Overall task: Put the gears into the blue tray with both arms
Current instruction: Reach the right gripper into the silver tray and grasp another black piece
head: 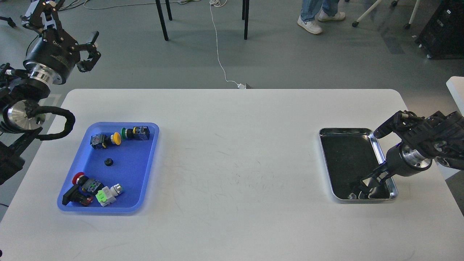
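The blue tray (141,188) lies on the left of the white table. One small black gear (108,162) rests near its middle, among several colourful push-button switches. My left gripper (92,48) hangs open and empty in the air beyond the table's far left corner, well away from the tray. My right gripper (363,190) reaches down into the near end of the silver tray (375,139). Its dark fingers blend with the tray's dark bottom, so their state is unclear. No gear shows in the silver tray; the gripper covers that spot.
Between the two trays stretches bare white tabletop (235,163). Beyond the far edge are chair legs (161,20), a white cable (219,54) on the floor and a person's feet (310,23). A white object (457,88) stands off the right edge.
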{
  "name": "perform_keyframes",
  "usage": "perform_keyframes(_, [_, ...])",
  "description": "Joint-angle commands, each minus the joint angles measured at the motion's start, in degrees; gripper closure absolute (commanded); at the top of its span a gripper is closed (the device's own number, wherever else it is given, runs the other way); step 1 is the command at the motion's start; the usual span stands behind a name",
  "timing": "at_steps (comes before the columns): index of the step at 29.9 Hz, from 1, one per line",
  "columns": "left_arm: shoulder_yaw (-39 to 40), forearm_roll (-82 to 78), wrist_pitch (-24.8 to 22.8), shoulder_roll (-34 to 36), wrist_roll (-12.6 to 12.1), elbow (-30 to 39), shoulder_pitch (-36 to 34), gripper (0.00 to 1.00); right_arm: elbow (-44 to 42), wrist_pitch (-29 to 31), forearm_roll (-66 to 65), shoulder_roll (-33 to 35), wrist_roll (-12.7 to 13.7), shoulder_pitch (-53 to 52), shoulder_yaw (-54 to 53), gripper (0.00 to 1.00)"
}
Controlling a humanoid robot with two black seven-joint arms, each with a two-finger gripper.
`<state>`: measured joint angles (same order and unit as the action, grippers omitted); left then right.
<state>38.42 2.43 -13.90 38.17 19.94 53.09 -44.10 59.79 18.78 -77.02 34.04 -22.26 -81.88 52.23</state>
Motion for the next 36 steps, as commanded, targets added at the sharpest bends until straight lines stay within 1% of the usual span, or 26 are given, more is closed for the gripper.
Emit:
perform_keyframes(1, [0.0,0.1,0.0,0.1,-0.1,0.0,0.1,0.02,-0.6,-0.2,0.2,-0.7,-0.1,1.7,-2.0,0.36])
perform_keyframes(9, [-0.3,-0.1,-0.1,0.1,-0.1,-0.1,0.2,0.02,-0.5,-0.2,0.2,-0.8,-0.1,2.4,-2.8,0.42])
perform_keyframes(11, [-0.3,0.0,-0.1,0.0,-0.1,-0.1,0.2,0.02,-0.4,-0.1,0.1,-0.7,-0.1,2.5,-2.8,0.45])
perform_keyframes(19, [-0.2,0.0,-0.4,0.1,-0.1,0.0,0.2,0.02,0.0,-0.2,0.0,0.1,-0.2,2.5,-2.8,0.47])
perform_keyframes(25, [-0.2,0.0,-1.2,0.1,0.0,0.0,0.2,0.02,-0.2,-0.2,-0.2,-0.3,-0.3,2.4,-2.8,0.62])
perform_keyframes(27, [-0.2,0.0,-1.2,0.1,-0.1,0.0,0.2,0.02,-0.4,-0.2,-0.2,-0.2,-1.0,2.4,-2.7,0.68])
perform_keyframes(30, [-0.2,0.0,-1.3,0.4,-0.1,-0.1,0.2,0.02,-0.4,-0.2,-0.4,-0.1,-4.7,2.5,-2.3,0.73])
perform_keyframes(31, [-0.2,0.0,-1.3,0.4,-0.1,0.0,0.2,0.02,-0.4,-0.2,-0.4,-0.1,-5.2,2.5,-2.3,0.74])
perform_keyframes(36, [-0.2,0.0,-1.3,0.5,-0.1,-0.1,0.2,0.02,-0.4,-0.2,-0.3,0.0,-5.5,2.4,-2.4,0.8])
